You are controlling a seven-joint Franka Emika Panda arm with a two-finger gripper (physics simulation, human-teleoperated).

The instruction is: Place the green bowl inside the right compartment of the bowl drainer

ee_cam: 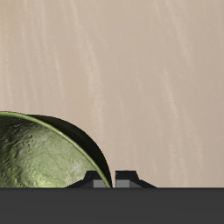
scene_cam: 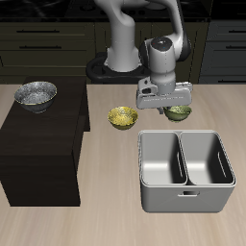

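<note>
Bowls and tubs first, as the exterior view gives them. A bowl drainer (scene_cam: 185,171) of light-grey metal stands near the table's (scene_cam: 115,226) front edge, with two deep wells parted by a thin wall; both wells look empty, the right compartment (scene_cam: 162,158) included. Just behind the drainer's back rim sits the green bowl (scene_cam: 179,112) on the table, partly hidden by the robot's wrist, and nothing can be seen inside it. The gripper (scene_cam: 169,108) hangs over that bowl; its fingers are masked by its own body, so I cannot tell from here whether they are spread or closed. A yellow-gold bowl (scene_cam: 122,117) rests beside the green one, apart from it and empty. A silver-grey patterned bowl (scene_cam: 36,94) stands on top of the dark brown cabinet (scene_cam: 40,144), near its back edge.

The wrist view shows the green bowl (ee_cam: 44,156) close below, its speckled inside bare. Two fingertips (ee_cam: 91,182) peek out near the bowl's rim, nearly closed, with the rim between them.
</note>
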